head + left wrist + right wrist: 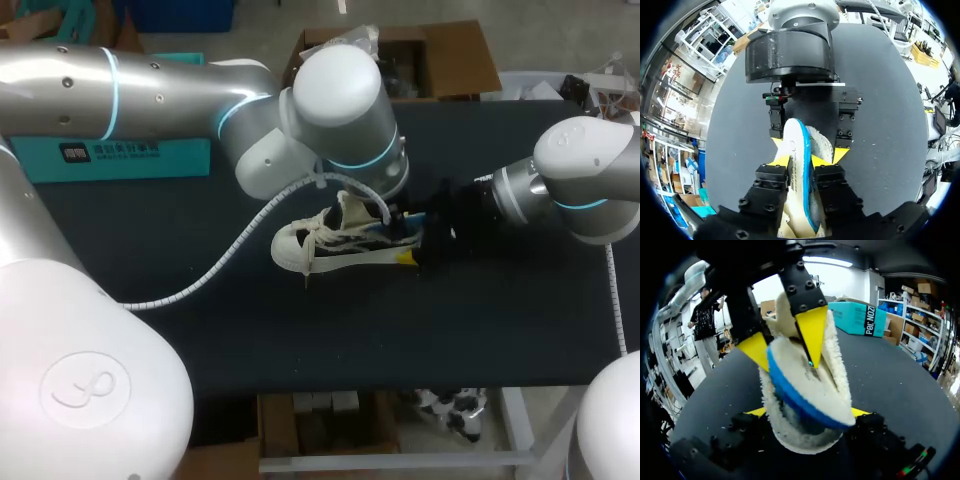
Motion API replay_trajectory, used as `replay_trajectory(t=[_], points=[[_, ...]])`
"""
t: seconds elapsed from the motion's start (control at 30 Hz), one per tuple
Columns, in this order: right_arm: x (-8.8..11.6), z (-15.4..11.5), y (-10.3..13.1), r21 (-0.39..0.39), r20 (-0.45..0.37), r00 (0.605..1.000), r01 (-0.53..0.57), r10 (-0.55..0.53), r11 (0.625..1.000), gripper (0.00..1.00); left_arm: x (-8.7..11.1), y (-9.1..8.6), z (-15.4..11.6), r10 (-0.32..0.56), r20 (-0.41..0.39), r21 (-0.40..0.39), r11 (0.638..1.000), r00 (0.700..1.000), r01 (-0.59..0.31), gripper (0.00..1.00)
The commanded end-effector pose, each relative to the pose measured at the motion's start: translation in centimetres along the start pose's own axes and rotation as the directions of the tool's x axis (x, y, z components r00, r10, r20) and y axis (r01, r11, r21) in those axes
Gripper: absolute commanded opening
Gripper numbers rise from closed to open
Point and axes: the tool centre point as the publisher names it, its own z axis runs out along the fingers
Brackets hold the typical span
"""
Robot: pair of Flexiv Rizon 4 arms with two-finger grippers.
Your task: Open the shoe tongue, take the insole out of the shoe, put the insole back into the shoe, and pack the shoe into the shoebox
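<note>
A white low sneaker (325, 245) with loose laces lies mid-table, toe toward the left. My right gripper (420, 250) stands at its heel, with its wide-set yellow tips pressed on both sides of the fleece-lined heel (795, 437). My left arm comes in from the left over the shoe, and its gripper (801, 161) is pinched on the white, blue-edged insole (796, 145), which stands up out of the shoe opening. In the right wrist view the left gripper (785, 342) grips the insole (805, 385) from above. A teal shoebox (130, 158) stands at the back left.
A white spiral cable sleeve (220, 265) of my left arm trails across the dark table (330, 340) left of the shoe. The table's front edge runs below the shoe, and its right edge lies past my right arm.
</note>
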Motion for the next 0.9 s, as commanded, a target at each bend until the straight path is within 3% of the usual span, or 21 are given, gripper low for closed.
replay_trajectory(t=[0.03, 0.23, 0.47, 0.7, 0.9], points=[[-0.2, 0.3, -0.4, -0.002, -0.001, 1.000, 0.000, 0.000, 1.000, 0.00, -0.2, 0.2, -0.2, -0.011, -0.001, 0.011, 1.000, 1.000, 0.011, 0.00], [-0.2, 0.3, -0.4, -0.002, -0.001, 1.000, 0.000, 0.000, 1.000, 0.00, -0.1, 0.3, -1.7, -0.021, -0.014, 0.056, 0.998, 1.000, 0.021, 0.00], [-0.2, 0.3, -0.4, -0.002, -0.001, 1.000, 0.000, 0.000, 1.000, 0.00, 0.7, -0.2, -5.2, -0.015, -0.064, 0.203, 0.979, 0.998, 0.027, 0.00], [-0.2, 0.3, -0.4, -0.002, -0.001, 1.000, 0.000, 0.000, 1.000, 0.00, 0.8, -1.2, -9.5, 0.040, -0.147, 0.395, 0.919, 0.988, 0.022, 0.00], [-0.2, -0.6, -0.3, 0.003, 0.011, 1.000, 0.014, -0.014, 1.000, 0.00, 1.6, -2.8, -12.7, 0.124, -0.165, 0.506, 0.862, 0.978, -0.025, 0.00]])
